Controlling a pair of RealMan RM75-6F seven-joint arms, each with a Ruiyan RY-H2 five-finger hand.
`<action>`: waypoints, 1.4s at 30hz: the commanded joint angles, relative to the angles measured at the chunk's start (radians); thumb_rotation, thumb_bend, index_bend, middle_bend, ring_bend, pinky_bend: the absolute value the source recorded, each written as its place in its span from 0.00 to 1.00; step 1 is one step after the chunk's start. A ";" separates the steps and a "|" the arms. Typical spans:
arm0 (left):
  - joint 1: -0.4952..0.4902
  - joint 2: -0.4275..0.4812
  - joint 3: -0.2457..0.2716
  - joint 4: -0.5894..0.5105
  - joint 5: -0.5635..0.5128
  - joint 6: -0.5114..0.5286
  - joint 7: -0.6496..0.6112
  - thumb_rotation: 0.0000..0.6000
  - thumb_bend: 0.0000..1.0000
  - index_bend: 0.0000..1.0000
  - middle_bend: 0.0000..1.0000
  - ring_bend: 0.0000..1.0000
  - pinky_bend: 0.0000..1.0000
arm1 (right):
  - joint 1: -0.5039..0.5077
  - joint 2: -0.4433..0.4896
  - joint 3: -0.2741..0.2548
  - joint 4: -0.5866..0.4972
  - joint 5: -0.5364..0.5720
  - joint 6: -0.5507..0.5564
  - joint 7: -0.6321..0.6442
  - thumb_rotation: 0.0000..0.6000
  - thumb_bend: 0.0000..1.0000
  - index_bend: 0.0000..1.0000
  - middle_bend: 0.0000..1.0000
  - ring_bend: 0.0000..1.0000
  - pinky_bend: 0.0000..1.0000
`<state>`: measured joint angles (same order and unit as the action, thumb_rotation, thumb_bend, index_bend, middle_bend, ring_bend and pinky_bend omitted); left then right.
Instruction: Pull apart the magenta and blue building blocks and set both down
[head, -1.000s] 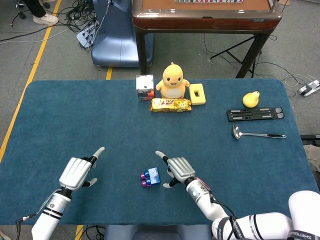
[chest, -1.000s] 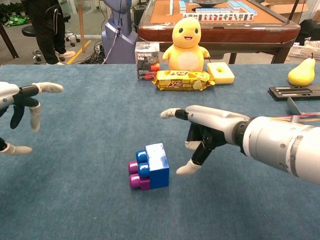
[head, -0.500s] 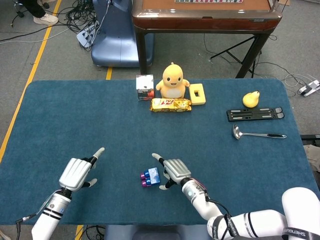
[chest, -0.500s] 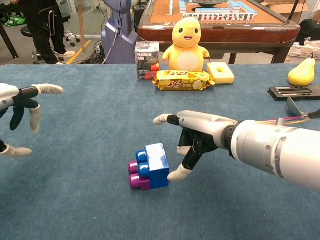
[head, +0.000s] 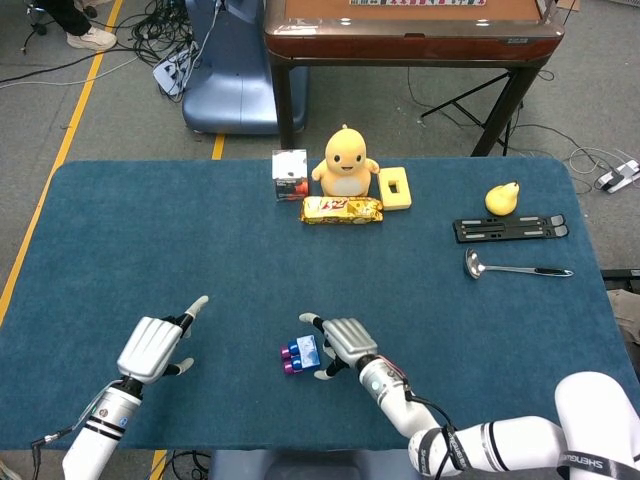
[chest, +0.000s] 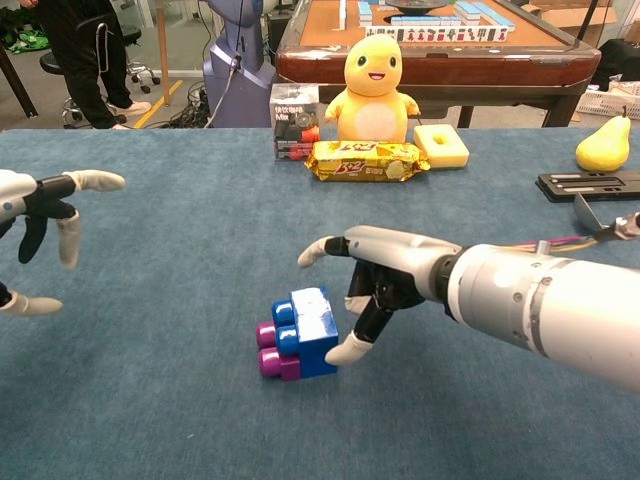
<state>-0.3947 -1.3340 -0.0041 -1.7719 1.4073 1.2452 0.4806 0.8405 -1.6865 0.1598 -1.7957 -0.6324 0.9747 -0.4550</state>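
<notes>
While joined, blocks (chest: 298, 335) lie beside the right robot hand (chest: 375, 280).

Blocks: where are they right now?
In the head view the joined blocks lie in the table's nearer part, centre, just left of the right hand; the left hand is well apart.

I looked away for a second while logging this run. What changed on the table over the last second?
The right hand moved leftward to the joined blocks; a lower fingertip now sits at the blue block, though no grip shows. The blue block and magenta block stayed joined and in place. The left hand stayed open and apart.
</notes>
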 joint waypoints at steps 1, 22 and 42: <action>0.001 0.000 0.000 0.000 0.000 0.000 0.000 1.00 0.17 0.08 0.47 0.58 0.80 | 0.003 -0.002 0.000 0.003 0.002 -0.002 0.002 1.00 0.00 0.17 1.00 1.00 1.00; 0.009 -0.003 0.003 0.005 0.004 -0.009 -0.004 1.00 0.17 0.08 0.47 0.58 0.80 | 0.014 -0.043 0.003 0.057 -0.004 0.002 0.029 1.00 0.10 0.31 1.00 1.00 1.00; 0.011 -0.006 0.002 0.006 0.006 -0.017 -0.002 1.00 0.17 0.08 0.47 0.58 0.80 | -0.001 -0.055 0.006 0.074 -0.051 -0.001 0.066 1.00 0.29 0.46 1.00 1.00 1.00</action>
<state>-0.3837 -1.3396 -0.0021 -1.7663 1.4132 1.2282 0.4788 0.8402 -1.7429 0.1653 -1.7209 -0.6819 0.9743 -0.3904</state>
